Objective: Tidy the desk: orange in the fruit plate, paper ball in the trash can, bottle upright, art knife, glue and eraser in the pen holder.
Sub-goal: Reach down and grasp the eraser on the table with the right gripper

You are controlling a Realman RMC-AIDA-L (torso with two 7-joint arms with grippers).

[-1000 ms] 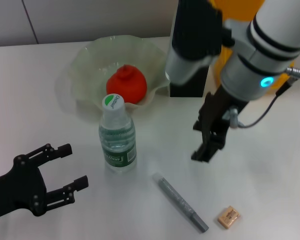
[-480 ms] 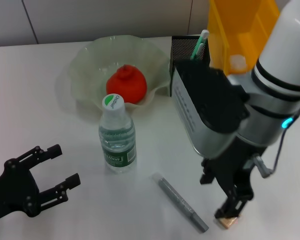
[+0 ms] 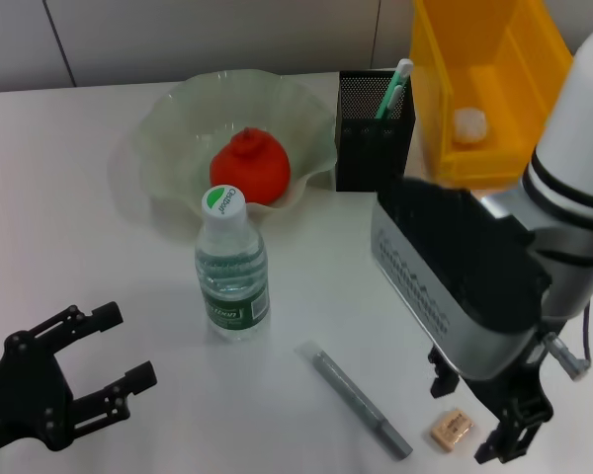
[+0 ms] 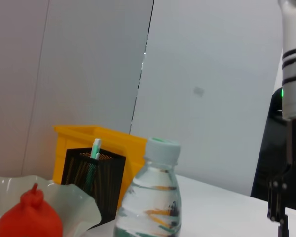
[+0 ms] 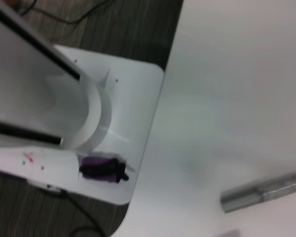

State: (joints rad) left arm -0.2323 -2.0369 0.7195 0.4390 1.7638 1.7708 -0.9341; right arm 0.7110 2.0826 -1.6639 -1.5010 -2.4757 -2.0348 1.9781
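The orange (image 3: 247, 166) lies in the pale-green fruit plate (image 3: 178, 118). The bottle (image 3: 232, 267) stands upright in front of the plate. A paper ball (image 3: 468, 122) lies in the yellow trash can (image 3: 494, 59). The black mesh pen holder (image 3: 374, 133) holds a green-and-white stick. A grey stick-shaped tool (image 3: 361, 400) lies on the table near the front. My right gripper (image 3: 471, 415) is open, well above the tan eraser (image 3: 451, 428). My left gripper (image 3: 122, 346) is open and empty at the front left. The left wrist view shows the bottle (image 4: 150, 197), the orange (image 4: 32, 217) and the pen holder (image 4: 93, 177).
The white table runs on below both grippers. My bulky right forearm (image 3: 465, 276) hangs over the table between the pen holder and the eraser. The right wrist view shows the grey tool's end (image 5: 266, 190) and the robot's white base (image 5: 89, 128) beyond the table edge.
My right arm has swung from beside the pen holder toward the front and lowered, so its open fingers are now well above the eraser. My left gripper has drifted slightly toward the front edge.
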